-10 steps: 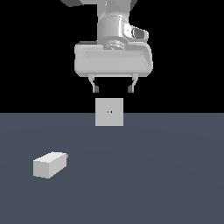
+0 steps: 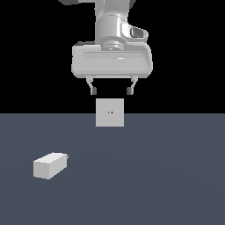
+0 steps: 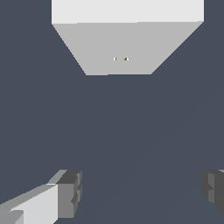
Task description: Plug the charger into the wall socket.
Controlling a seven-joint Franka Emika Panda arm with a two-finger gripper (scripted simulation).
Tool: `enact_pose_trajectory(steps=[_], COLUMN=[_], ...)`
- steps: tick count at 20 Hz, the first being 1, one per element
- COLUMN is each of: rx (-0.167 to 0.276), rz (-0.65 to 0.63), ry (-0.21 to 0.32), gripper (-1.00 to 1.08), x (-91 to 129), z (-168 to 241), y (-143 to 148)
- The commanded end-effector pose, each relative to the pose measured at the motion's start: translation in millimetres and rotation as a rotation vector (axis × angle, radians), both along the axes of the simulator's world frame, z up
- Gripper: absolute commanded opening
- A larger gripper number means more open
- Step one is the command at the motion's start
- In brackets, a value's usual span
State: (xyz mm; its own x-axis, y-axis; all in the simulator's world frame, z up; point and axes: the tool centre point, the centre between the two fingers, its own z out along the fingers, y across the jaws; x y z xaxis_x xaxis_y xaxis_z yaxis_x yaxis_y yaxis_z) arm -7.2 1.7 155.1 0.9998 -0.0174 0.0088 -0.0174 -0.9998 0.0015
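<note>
The gripper has moved only slightly: it still hangs above the socket (image 2: 110, 113), fingers spread and empty, while the charger (image 2: 50, 165) lies ungrasped, well apart from the socket.

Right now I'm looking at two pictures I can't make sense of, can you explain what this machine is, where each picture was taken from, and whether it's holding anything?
These are computer-rendered pictures of a simulated robot arm. The exterior view comes from a camera off the arm. In it, the big pale body hanging from above is the arm's wrist, and below it sits its end effector, two short fingers spread apart with nothing between them. So it holds nothing.

Below the fingers stands the wall socket, a flat upright square plate with two tiny holes at its centre. On the dark grey floor, toward the exterior view's left and nearer the camera, lies the charger, a small pale block, untouched.

The other picture comes from a camera on the wrist, looking down past the fingers at the socket. The charger does not show there.
</note>
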Motion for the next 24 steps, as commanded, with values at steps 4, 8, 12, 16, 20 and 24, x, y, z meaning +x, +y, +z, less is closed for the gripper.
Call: enact_pose_trajectory(steps=[4, 8, 12, 16, 20, 24], rx=[-0.001, -0.001, -0.002, -0.003, -0.004, -0.005], rz=[-0.030, -0.065, -0.108, -0.149, -0.184, -0.208], ry=[-0.008, -0.018, -0.030, -0.042, -0.052, -0.059], gripper=[1.00, 1.00, 1.00, 1.00, 1.00, 1.00], x=[-16.0, -33.2, -53.2, -71.3, -85.1, -94.4], z=[-11.7, -25.0, -41.5, -58.0, -72.0, -82.5], y=[12.0, 25.8, 43.6, 62.0, 77.9, 90.0])
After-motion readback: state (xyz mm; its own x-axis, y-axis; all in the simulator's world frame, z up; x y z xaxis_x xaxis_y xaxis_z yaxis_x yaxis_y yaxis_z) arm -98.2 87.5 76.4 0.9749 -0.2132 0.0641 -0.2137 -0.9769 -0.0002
